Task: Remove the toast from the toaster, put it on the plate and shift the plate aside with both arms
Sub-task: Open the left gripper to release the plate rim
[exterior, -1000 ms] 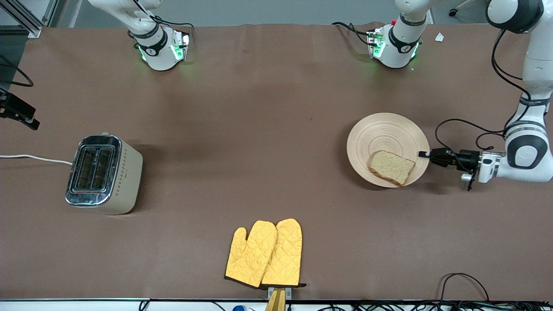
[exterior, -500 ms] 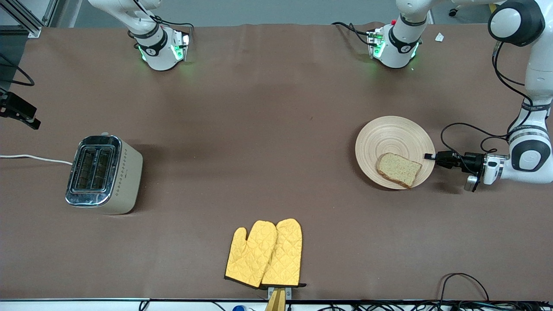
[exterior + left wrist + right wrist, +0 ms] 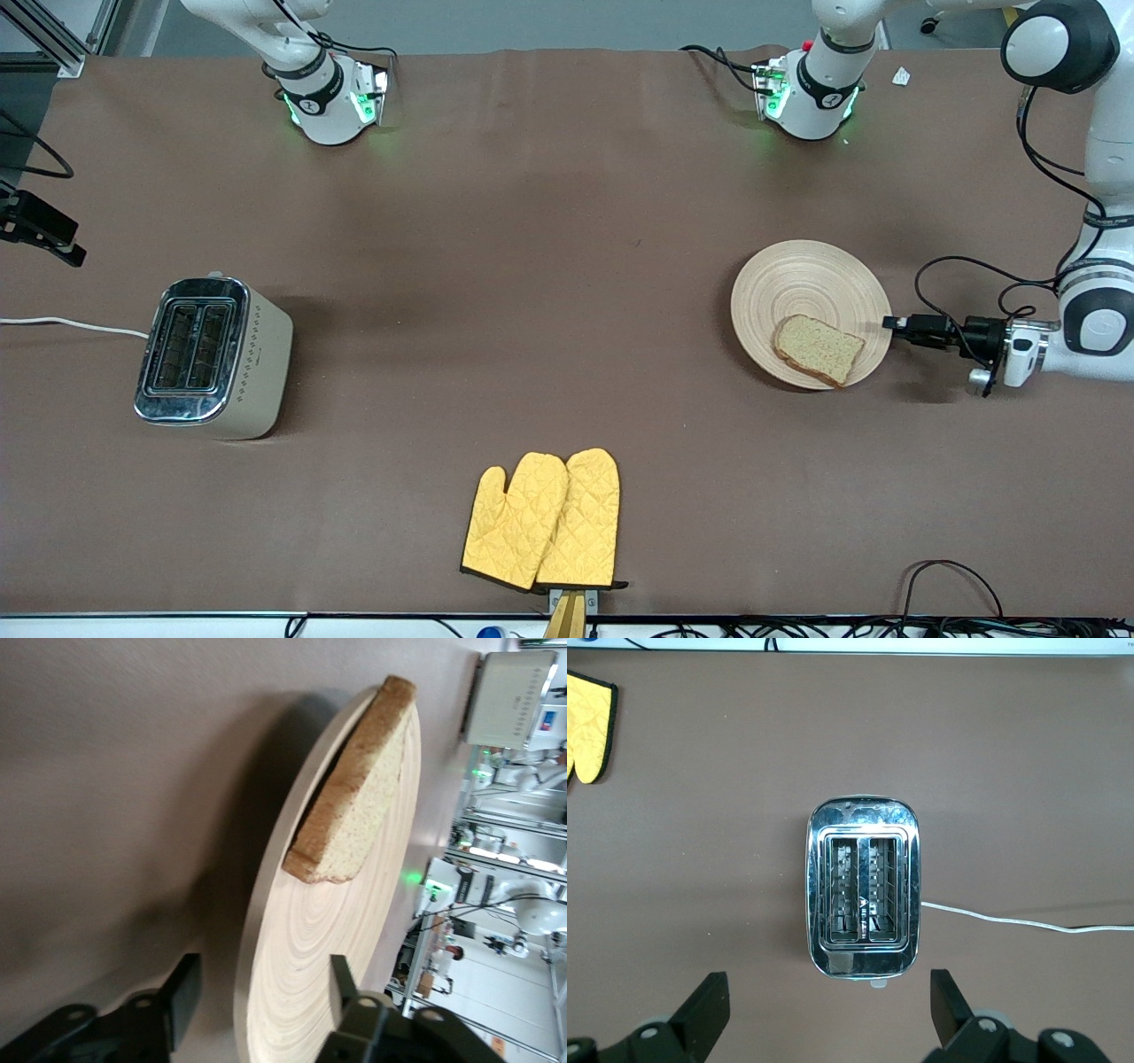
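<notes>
The toast (image 3: 819, 347) lies on the plate (image 3: 797, 283), on the part of it nearer the front camera, toward the left arm's end of the table. My left gripper (image 3: 893, 323) is low at the plate's rim on the side toward the left arm's end. In the left wrist view my left gripper (image 3: 263, 983) is open, with one finger on each side of the plate's rim (image 3: 257, 930) and gaps showing; the toast (image 3: 354, 815) lies farther along the plate. My right gripper (image 3: 828, 992) is open and empty, high over the toaster (image 3: 862, 899).
The toaster (image 3: 213, 354) stands toward the right arm's end, its two slots empty, its white cord (image 3: 71, 323) running off the table. Two yellow oven mitts (image 3: 545, 518) lie at the table's edge nearest the front camera.
The plate with the toast slid a little toward the left arm's end with my left gripper. My left gripper then drew back to the rim's edge. The toaster and mitts have not moved.
</notes>
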Motion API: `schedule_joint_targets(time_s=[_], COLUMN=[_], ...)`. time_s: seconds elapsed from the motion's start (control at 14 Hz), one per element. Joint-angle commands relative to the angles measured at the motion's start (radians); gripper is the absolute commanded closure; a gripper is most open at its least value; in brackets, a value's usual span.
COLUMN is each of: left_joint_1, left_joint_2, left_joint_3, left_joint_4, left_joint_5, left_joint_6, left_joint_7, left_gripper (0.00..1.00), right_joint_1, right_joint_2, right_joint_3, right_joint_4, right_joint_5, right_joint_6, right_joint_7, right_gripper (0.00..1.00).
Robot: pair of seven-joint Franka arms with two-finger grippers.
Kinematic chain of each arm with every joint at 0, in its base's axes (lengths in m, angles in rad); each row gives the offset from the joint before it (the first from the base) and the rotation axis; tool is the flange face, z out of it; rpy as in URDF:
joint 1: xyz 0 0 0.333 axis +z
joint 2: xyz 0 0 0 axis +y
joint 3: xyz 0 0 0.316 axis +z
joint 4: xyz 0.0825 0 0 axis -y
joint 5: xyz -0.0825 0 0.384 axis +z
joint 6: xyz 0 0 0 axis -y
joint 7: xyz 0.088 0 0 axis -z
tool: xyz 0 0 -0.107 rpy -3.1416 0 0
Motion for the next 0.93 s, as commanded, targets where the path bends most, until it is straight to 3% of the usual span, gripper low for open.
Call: schedule_joint_targets(time_s=[0.0, 0.29, 0.64, 0.86], left_joint_1=[-0.006, -0.023, -0.141, -0.216], left_joint_2=[-0.049, -0.127, -0.322, -0.428], left_joint_3=[-0.006, -0.014, -0.015, -0.027], left_joint_4=[0.061, 0.111, 0.115, 0.129], left_joint_5=[0.116, 0.231, 0.379, 0.428], left_joint_6=[-0.025, 0.061, 0.098, 0.092], left_joint_7=[-0.034, -0.077, -0.496, -0.56], left_gripper=[0.0, 0.0, 0.0, 0.0], right_joint_1=[-0.004, -0.007, -0.004, -0.006], right_joint_2=[-0.002, -0.002, -0.002, -0.002], right_joint_3=[0.0, 0.0, 0.0, 0.0], right_joint_4=[-0.001, -0.001, -0.001, -0.001], right_joint_5=[-0.009, -0.009, -0.009, -0.009], right_joint_6=[-0.005, -0.002, -0.005, -0.003], right_joint_7=[0.004, 0.002, 0.004, 0.002], right_gripper=[0.0, 0.0, 0.0, 0.0])
